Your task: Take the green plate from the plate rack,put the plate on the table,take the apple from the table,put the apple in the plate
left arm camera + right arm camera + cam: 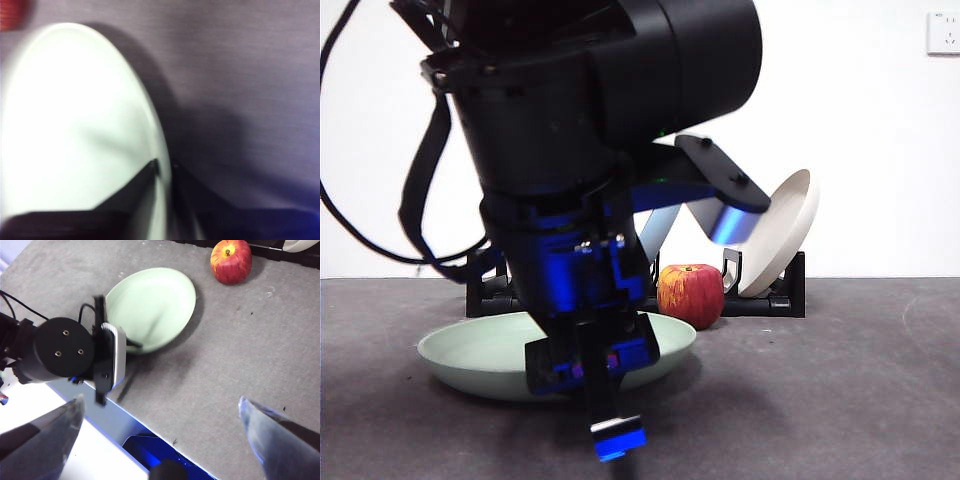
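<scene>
Green plate lies on the counter, its near rim under the large dark arm that fills the front view. Left hand is clamped on that rim: the left wrist view shows one jaw over the plate's inner face and the other outside the edge, the rim between them. The front view does not show this grip; the arm's body hides it. That wrist picture is blurred and overexposed, so the plate reads near white there.

The right wrist view, from above, shows the plate's full oval flat on the counter, the left arm at its 7 o'clock edge, and the apple well apart at about 1 o'clock from the plate. Right hand hangs high over the counter, spread wide and gripping nothing.

In the front view the apple stands upright just behind the plate's far rim, in front of the plate rack. A beige plate leans in the rack's right end; only the front view shows it whole.
</scene>
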### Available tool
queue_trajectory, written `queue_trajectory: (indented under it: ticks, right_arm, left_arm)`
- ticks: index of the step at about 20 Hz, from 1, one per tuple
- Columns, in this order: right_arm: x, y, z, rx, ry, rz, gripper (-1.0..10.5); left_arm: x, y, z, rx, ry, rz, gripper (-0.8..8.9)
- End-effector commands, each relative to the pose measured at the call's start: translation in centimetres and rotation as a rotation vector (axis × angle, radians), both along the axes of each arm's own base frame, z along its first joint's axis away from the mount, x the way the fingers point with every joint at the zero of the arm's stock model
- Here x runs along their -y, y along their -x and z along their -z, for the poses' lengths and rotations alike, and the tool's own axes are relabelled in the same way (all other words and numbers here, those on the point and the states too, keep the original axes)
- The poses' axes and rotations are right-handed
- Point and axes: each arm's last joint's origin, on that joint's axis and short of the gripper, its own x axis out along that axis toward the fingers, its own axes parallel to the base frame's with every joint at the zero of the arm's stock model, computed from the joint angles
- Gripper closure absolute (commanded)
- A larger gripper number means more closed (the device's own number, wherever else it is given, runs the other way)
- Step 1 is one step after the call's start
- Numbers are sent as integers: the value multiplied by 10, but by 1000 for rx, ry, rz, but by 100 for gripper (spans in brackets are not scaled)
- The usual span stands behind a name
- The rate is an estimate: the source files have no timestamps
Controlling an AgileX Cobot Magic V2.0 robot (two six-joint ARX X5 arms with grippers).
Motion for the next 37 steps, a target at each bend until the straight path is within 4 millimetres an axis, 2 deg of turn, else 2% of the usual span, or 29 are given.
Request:
queue_trajectory:
  ticks: [1,4,6,8,12,14,17,21,24,27,32,37]
  right_arm:
    - [0,0,-1,4,-6,0,227]
    - [0,0,-1,2,-6,0,227]
    - [0,0,-1,2,-6,0,227]
    - [0,0,-1,2,-6,0,227]
    - [0,0,-2,10,-7,0,227]
    - [-1,-5,-4,46,-14,3,226]
    - [-4,-22,-9,91,-59,38,226]
    - [-17,-56,-6,97,-97,35,226]
    - [-39,-90,5,118,-56,37,223]
    - [-72,-124,27,129,13,65,222]
    - [-122,-170,75,169,71,114,222]
    - [-143,-201,118,166,44,161,221]
  left_arm:
    - [-1,3,8,-52,-8,4,646]
    - [-2,4,-1,-37,19,3,637]
    - [-2,4,-17,-18,64,-5,509]
    - [-1,3,-43,7,132,-16,430]
    - [-9,8,-112,45,288,-53,431]
    - [-24,15,-152,47,365,-98,431]
    - [-60,34,-213,48,528,-143,433]
    - [-111,62,-269,36,752,-119,437]
    - [-139,77,-286,37,863,-106,437]
    - [-154,85,-291,31,901,-105,437]
    - [-156,86,-289,7,900,-124,437]
    - [-155,87,-288,-33,909,-102,437]
